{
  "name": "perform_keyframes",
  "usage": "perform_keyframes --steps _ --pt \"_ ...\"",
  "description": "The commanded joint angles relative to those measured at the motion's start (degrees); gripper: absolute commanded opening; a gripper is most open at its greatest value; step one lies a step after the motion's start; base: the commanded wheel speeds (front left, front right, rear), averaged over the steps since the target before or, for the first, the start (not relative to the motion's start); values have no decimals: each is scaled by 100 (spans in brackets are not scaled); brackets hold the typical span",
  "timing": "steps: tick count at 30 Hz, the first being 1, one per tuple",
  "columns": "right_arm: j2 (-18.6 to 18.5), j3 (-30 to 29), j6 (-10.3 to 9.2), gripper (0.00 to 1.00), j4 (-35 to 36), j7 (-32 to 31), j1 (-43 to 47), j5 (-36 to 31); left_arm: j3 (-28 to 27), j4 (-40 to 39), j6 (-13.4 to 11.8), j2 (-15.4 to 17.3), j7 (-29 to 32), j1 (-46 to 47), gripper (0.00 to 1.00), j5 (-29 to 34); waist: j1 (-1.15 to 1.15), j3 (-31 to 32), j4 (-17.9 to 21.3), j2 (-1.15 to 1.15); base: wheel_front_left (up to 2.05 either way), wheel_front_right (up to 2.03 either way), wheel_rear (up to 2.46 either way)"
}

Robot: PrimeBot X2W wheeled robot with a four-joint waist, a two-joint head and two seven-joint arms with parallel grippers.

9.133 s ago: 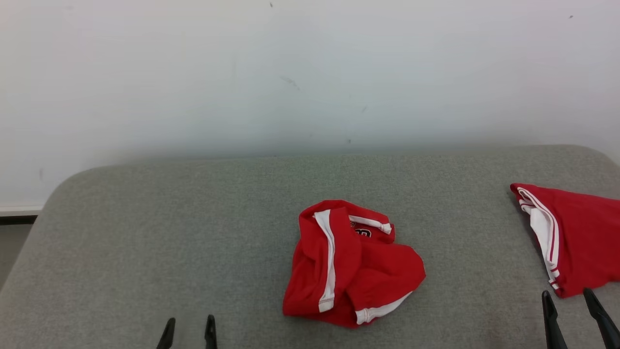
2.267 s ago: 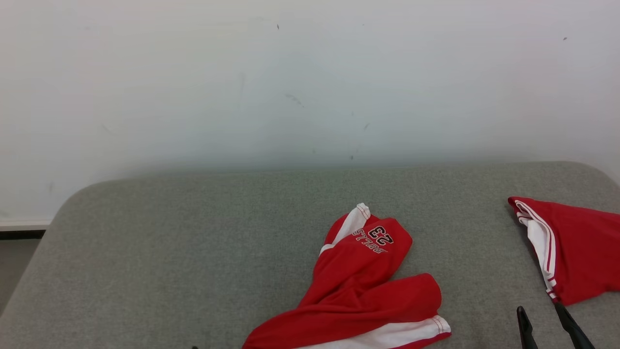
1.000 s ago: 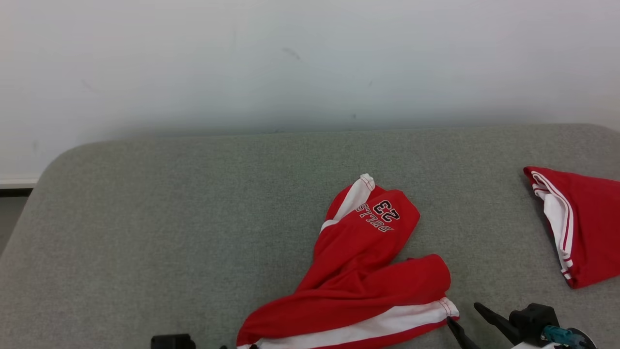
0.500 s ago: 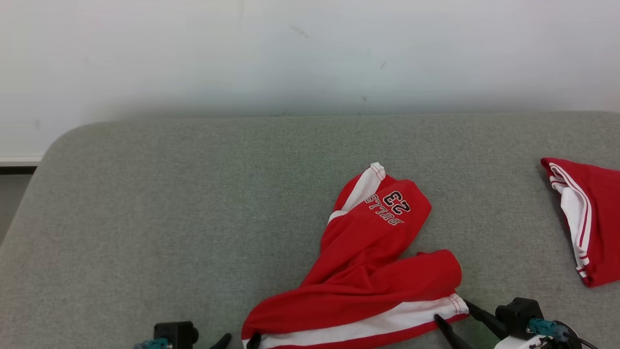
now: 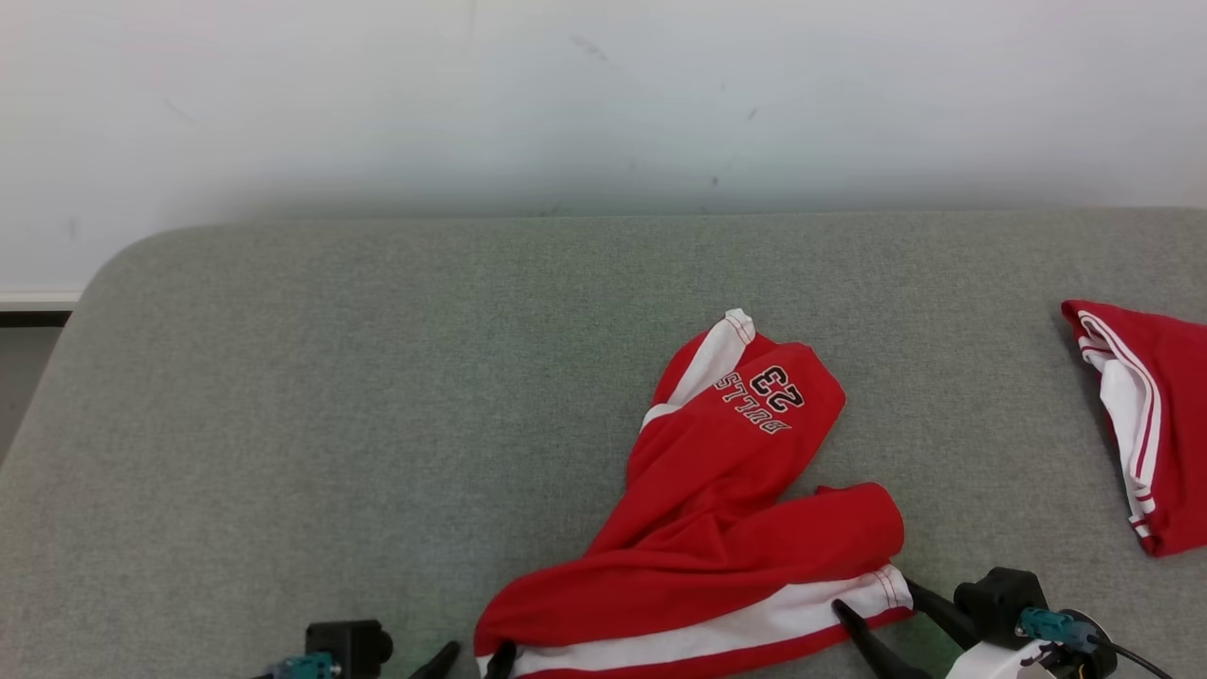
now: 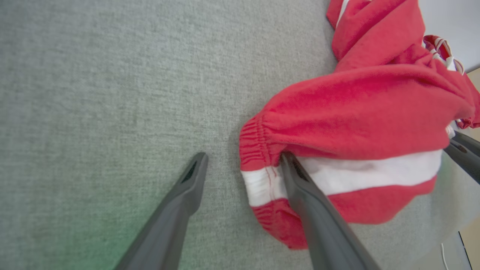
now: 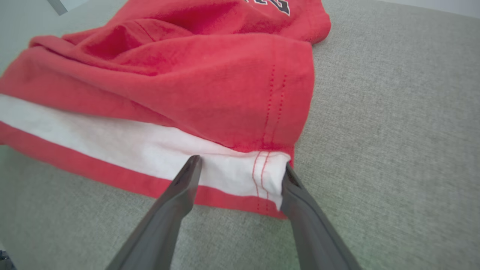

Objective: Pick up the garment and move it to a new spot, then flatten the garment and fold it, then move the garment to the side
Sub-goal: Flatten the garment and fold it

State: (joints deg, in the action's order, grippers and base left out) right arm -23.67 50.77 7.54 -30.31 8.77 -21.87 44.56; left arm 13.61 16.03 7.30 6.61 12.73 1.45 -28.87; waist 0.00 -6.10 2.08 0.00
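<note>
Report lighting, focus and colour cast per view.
Head view: soft even light, no glare, print on the red shorts sharp. Left wrist view: green cast on the grey cushion at lower left. Right wrist view: shorts crisp, faint green cast along the bottom.

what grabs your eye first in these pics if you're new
The crumpled red shorts with a white stripe and BULLS 23 print lie near the front of the grey fabric pad. The open left tool and open right tool sit at the stripe's two ends. A second red-and-white garment lies far right.
</note>
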Motion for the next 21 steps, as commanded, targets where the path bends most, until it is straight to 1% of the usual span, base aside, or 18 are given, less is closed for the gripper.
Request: perform_keyframes --steps 1,9,15,21 --pt "-42 29 -13 100 -44 57 -87 46 69 85 16 21 32 -6 100 -48 0 -1 -3 0 0 0 0" --pt "-50 250 -13 100 -215 203 -189 194 310 45 23 101 208 -127 100 -301 0 24 -6 0 0 0 0" --pt "-69 376 -13 100 -296 261 -265 281 413 -85 18 229 378 -202 100 -434 0 19 -22 0 0 0 0" --pt "-55 504 -13 100 -353 292 -344 360 542 -189 19 247 621 -262 100 -615 0 -26 -20 0 0 0 0"
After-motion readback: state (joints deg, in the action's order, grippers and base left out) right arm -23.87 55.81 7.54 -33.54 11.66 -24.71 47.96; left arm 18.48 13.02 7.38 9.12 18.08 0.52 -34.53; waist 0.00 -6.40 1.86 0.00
